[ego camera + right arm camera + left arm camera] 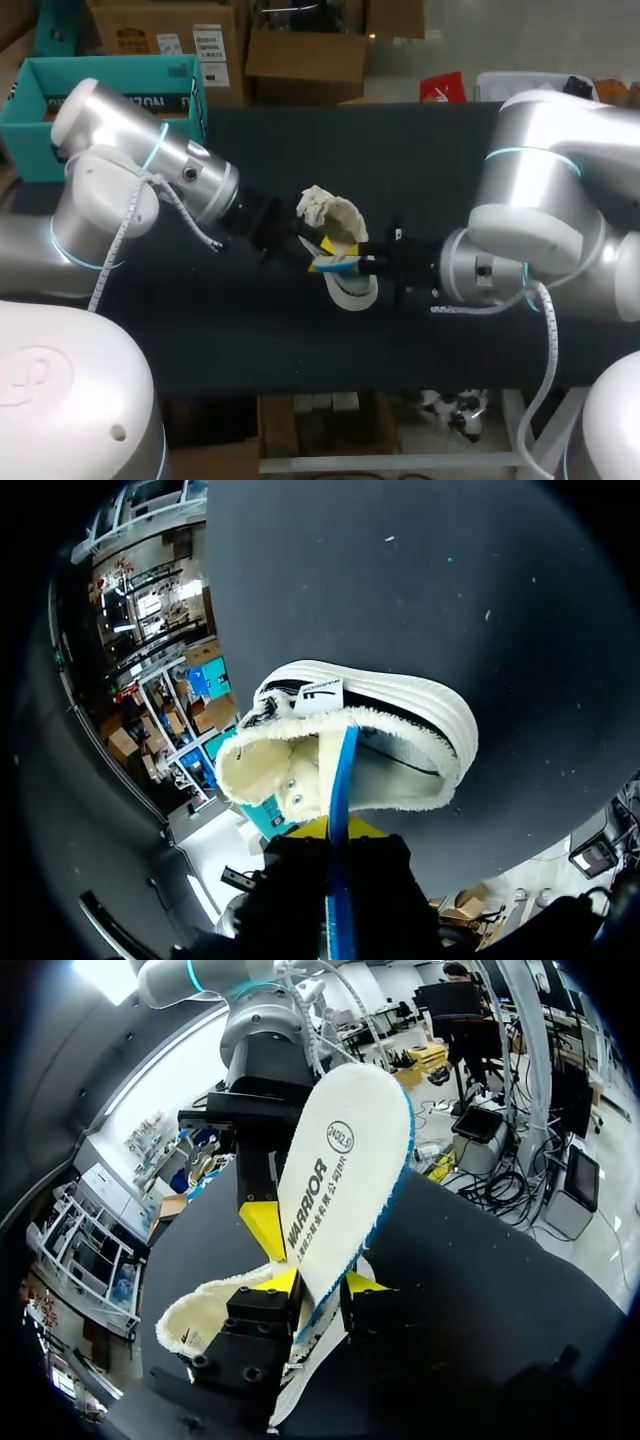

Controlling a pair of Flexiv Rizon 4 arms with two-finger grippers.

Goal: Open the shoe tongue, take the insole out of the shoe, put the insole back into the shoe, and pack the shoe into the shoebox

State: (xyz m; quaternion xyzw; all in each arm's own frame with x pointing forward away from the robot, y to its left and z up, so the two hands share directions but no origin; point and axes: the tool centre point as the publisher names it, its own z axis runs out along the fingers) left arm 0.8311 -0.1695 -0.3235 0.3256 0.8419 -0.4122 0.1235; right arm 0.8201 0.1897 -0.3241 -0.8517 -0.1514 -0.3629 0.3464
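Note:
The insole (340,1170), cream with a blue edge, stands on edge above the table between my two grippers. My left gripper (318,1282) is closing on its near end, a yellow tip on each side. My right gripper (330,830) is shut on the blue edge from the other side; one of its fingers (262,1228) shows against the insole. In the head view the grippers (300,243) (372,265) meet mid-table over the insole (335,263). The white shoe (400,705) with fleecy lining lies just ahead of my right gripper, and shows in the head view (352,292). A fleecy white part (328,208) rises beside my left gripper.
The teal shoebox (100,100) sits open at the table's back left corner, behind my left arm. The dark table (400,150) stretches bare behind the grippers and along its front edge.

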